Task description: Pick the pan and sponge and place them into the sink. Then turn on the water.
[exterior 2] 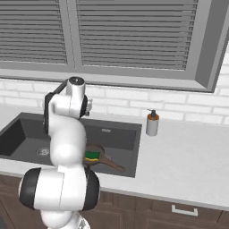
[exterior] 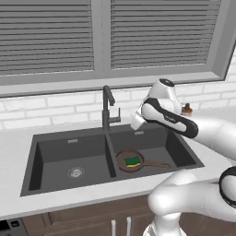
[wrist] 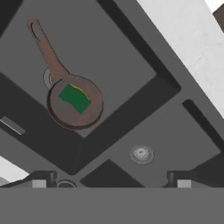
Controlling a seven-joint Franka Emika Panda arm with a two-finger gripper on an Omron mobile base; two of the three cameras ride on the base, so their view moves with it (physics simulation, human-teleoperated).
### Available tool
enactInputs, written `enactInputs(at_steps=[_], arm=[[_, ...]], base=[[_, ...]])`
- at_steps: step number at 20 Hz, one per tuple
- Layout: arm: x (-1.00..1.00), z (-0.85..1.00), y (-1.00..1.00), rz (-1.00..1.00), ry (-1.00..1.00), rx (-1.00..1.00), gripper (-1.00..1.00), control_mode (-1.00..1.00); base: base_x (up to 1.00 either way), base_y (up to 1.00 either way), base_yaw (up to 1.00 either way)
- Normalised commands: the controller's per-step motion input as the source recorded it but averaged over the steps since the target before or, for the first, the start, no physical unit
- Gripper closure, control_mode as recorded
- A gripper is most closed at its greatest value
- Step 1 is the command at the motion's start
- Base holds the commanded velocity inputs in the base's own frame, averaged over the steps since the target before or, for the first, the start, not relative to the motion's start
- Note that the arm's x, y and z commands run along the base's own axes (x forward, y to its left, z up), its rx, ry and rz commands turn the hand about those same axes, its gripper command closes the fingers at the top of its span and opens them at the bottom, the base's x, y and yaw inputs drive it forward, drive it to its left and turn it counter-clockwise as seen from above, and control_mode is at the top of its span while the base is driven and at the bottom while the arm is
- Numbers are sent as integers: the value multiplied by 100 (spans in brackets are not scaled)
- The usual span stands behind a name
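A slim dark gooseneck faucet [exterior: 108,108] stands on the white counter [exterior: 14,138] at the back rim of the dark grey rectangular double-basin sink [exterior: 69,138], in line with its centre divider, and the white arm's wrist hangs just to the faucet's 3 o'clock side in the left base view, above the right basin. A beige soap bottle with a brown pump [exterior 2: 152,122] stands on the counter just off the sink's back right corner, against the white brick wall below the grey louvred window shutters [exterior: 46,37]. In the right base view the arm's own white links cover much of the sink and part of the pan. The round shallow dark-brown frying pan [exterior: 123,161] lies flat on the floor of the right basin, close to the divider; its long thin handle runs toward 3 o'clock in the left base view, roughly along the sink's front wall. The small green-topped sponge with a yellow layer [exterior: 132,161] lies inside the pan, on its bottom. The left basin holds a round metal drain [exterior: 75,172]. The two-finger gripper [wrist: 111,179] hangs above the sink with its dark fingertips [wrist: 39,181] spread wide apart, holding nothing.
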Motion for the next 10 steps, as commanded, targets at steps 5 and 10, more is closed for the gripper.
enactInputs(at_steps=[5,10], arm=[[0,6,-15,17,-24,0,-100,-100],[0,8,0,0,-10,0,-100,-100]], base=[[0,0,0],[0,0,0]])
